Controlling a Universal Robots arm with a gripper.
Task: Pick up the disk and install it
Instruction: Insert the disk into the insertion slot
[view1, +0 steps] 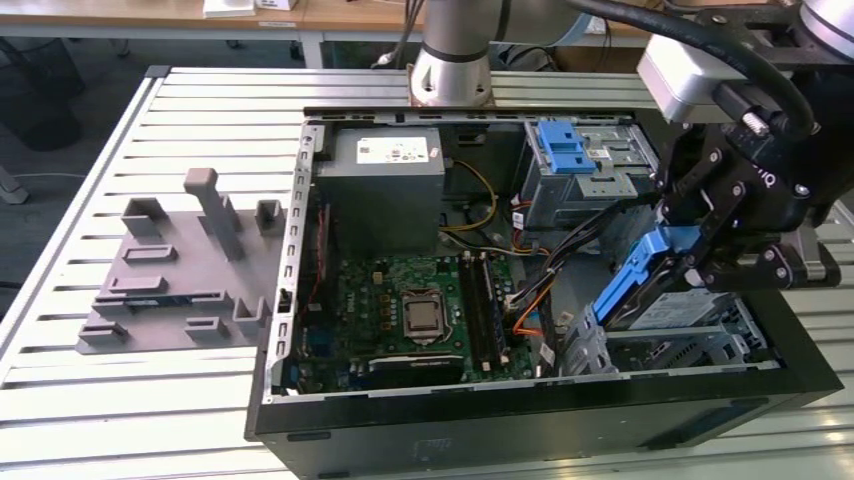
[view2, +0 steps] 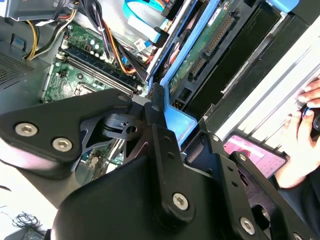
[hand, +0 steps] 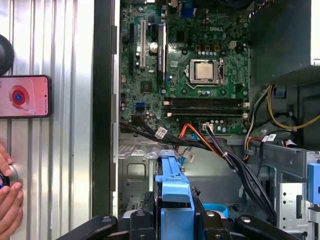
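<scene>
Blue-framed and silver, the disk is already lifted, pinched between the fingers of the gripper and tilted above the drive cage of the open computer case, toward the edge of the bench at the exterior view's right, not yet seated.

The gripper hides the top of the disk it clamps; a hand and a phone are cut off at picture edges.
</scene>
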